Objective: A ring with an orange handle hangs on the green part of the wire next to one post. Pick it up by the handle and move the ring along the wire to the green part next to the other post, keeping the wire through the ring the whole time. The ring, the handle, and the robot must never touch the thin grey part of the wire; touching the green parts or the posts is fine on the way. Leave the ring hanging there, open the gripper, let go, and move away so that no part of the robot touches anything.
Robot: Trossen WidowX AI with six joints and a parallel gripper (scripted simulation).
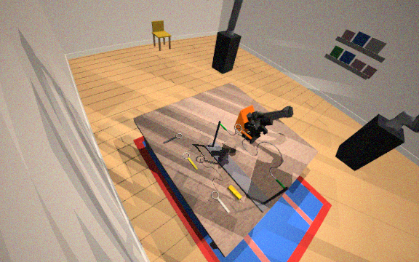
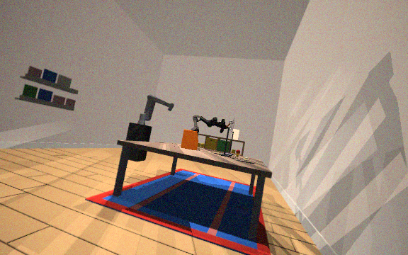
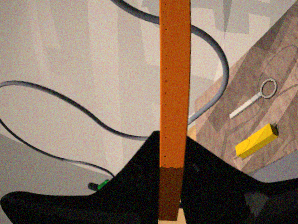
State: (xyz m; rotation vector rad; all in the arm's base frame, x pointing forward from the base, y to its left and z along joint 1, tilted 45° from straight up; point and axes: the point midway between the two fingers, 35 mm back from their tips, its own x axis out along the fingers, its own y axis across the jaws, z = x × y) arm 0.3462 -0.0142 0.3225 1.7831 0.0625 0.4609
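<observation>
Ring (image 1: 235, 126) up in the air above the big wooden table (image 1: 180, 124) (image 2: 147, 145), and the black arm (image 1: 273, 116) (image 2: 211, 122) is reaching out over it! It's nearer the post (image 1: 216, 135) beside the orange block than the other post (image 1: 276, 196), just off the green part (image 1: 223, 126) along the winding wire (image 1: 281, 154) (image 3: 226, 70), though whether the wire runs through it I can't tell. And there's the orange handle (image 1: 246, 135) (image 3: 174, 90), pinched between the fingers of the gripper (image 1: 252, 138) (image 3: 165, 137)!
</observation>
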